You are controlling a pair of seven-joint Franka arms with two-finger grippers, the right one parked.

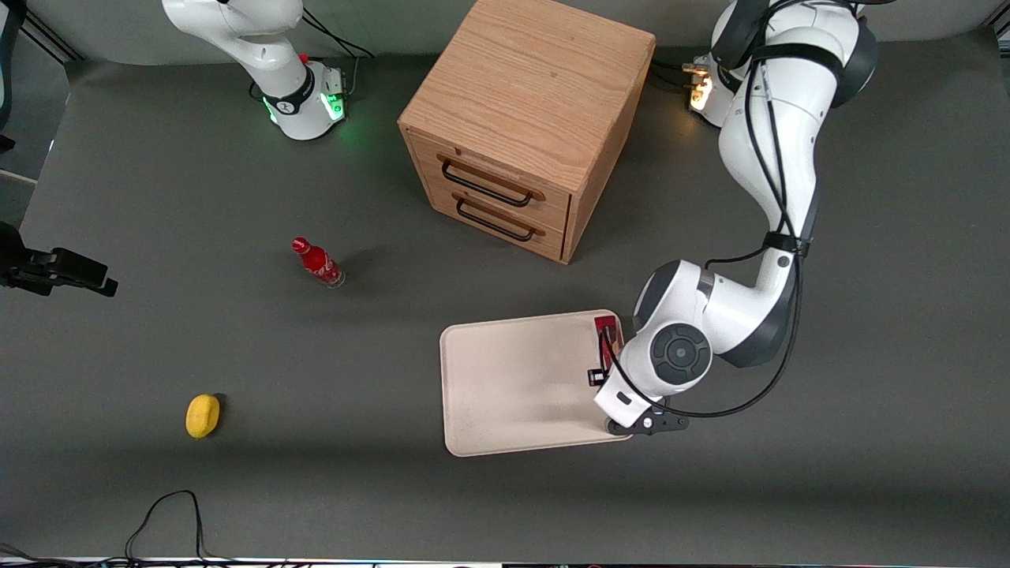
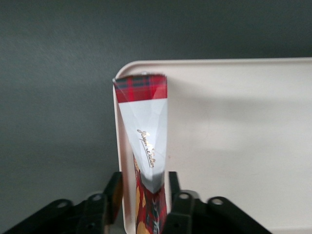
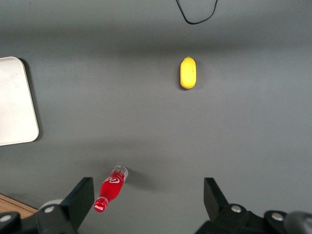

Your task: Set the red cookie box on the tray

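Observation:
The red cookie box (image 2: 144,122) stands on edge between my gripper's fingers (image 2: 178,204), its red tartan end pointing away from the wrist and its white side panel creased. My left gripper (image 2: 145,195) is open around it. In the front view the red cookie box (image 1: 606,330) shows as a narrow red strip over the rim of the cream tray (image 1: 513,379), at the tray's edge toward the working arm's end of the table. My gripper (image 1: 601,359) is just above that edge, partly hidden by the wrist. The box lies along the tray's rim (image 2: 123,146).
A wooden two-drawer cabinet (image 1: 525,118) stands farther from the front camera than the tray. A small red soda bottle (image 1: 317,263) and a yellow lemon-like object (image 1: 202,415) lie toward the parked arm's end of the table. A black cable (image 1: 162,513) loops at the near edge.

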